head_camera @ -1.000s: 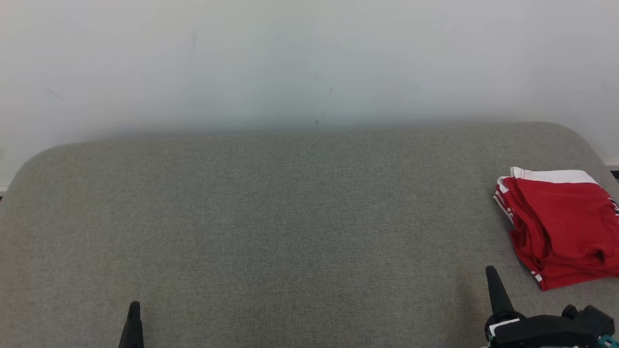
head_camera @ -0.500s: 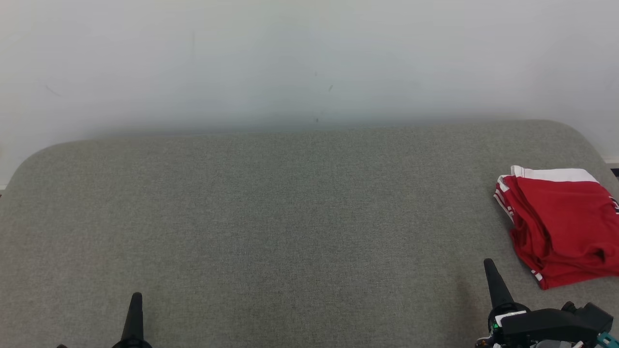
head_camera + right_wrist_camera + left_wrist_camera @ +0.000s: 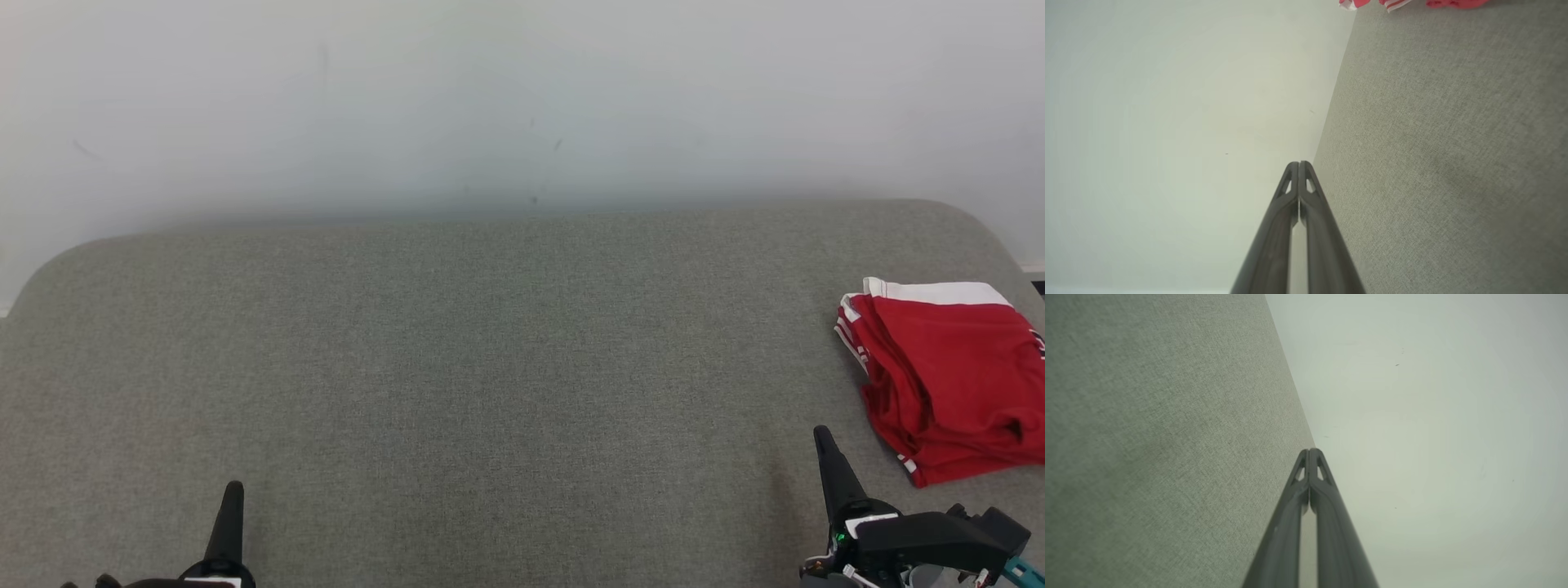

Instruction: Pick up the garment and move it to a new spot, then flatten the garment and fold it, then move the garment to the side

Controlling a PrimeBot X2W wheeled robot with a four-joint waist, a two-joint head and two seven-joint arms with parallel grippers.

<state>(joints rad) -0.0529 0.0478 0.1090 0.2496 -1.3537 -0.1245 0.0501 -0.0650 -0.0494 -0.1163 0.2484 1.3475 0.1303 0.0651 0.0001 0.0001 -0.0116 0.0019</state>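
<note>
Both my pincers are closed tight, tips touching, nothing in them. L pincer (image 3: 234, 492) sits low at near-left of head view, R pincer (image 3: 823, 439) at near-right, both pointing fwd toward the wall (image 3: 522, 98). Wrist cams agree: each finger pair is pressed together, no cloth between.

Why, imo: the garment (image 3: 947, 384) lies folded in a compact red stack w/ white trim, off at the right side of the grey fabric surface (image 3: 490, 367), partly cut by the frame edge. Fold + move-aside look done, so the arms hang empty and off it. R pincer is near the stack's near-left corner but apart, no contact. R wrist view catches just a sliver of red/white at its top edge.

The fold is a bit loose on the left side: layers bunch, some wrinkles. The stack lies flat tho, white band along the far edge.

Around: plain grey weave, rounded far corners, pale wall behind w/ a few small marks. Dark bit at far right by the wall base, can't tell what. Nothing stands betw pincers and garment. Only risk I see: R arm swinging right would clip the stack & undo the fold.
</note>
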